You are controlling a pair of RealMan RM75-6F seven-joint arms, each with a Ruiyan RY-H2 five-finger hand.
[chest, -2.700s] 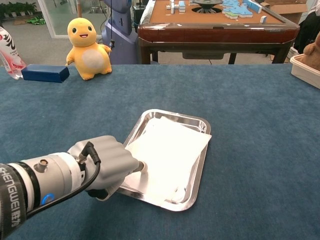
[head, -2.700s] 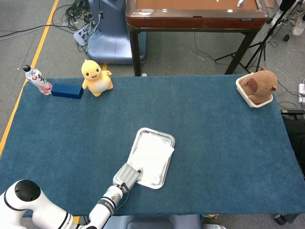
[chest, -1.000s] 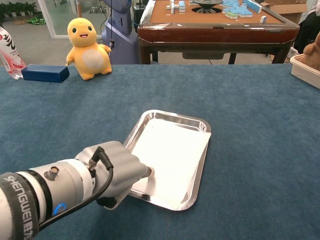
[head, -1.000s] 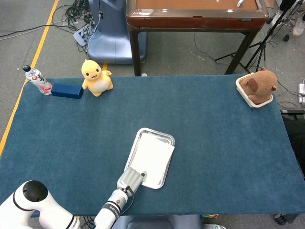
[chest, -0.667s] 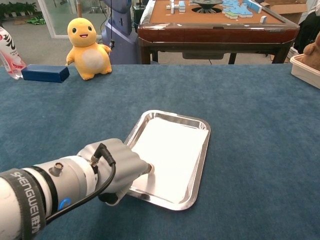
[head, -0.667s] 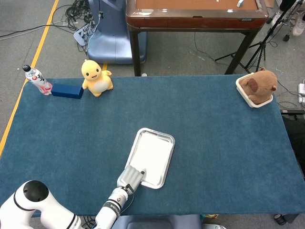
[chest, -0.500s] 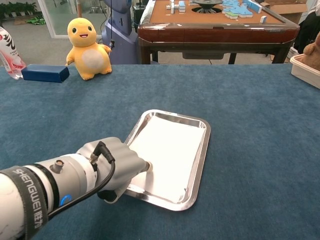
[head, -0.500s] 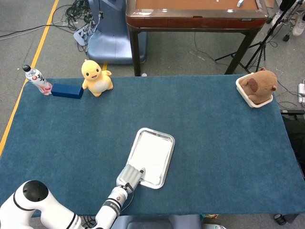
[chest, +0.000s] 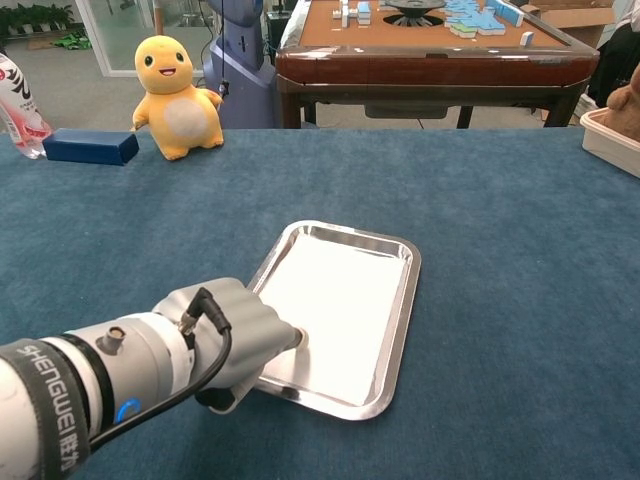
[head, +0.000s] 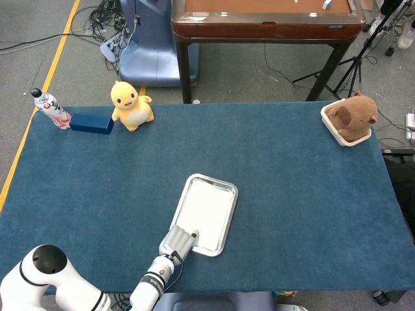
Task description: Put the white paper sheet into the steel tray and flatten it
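The white paper sheet [head: 206, 210] [chest: 342, 303] lies flat inside the steel tray [head: 229, 222] [chest: 409, 298], within its rim, near the middle of the blue table. My left hand [head: 176, 243] [chest: 236, 336] sits at the tray's near left corner. Its fingers are curled in and one fingertip presses down on the sheet's near corner. The hand covers that corner of the tray. My right hand shows in neither view.
At the table's far left stand a yellow plush toy [head: 131, 105] [chest: 176, 95], a blue box [head: 91, 123] [chest: 90, 146] and a plastic bottle [head: 50, 107]. A brown plush in a white tub [head: 351, 118] sits far right. A wooden table [head: 266, 16] stands behind.
The sheet, first crumpled and lapping over the tray's right rim, now lies smooth inside the tray. My left hand has slid slightly along the near corner while pressing.
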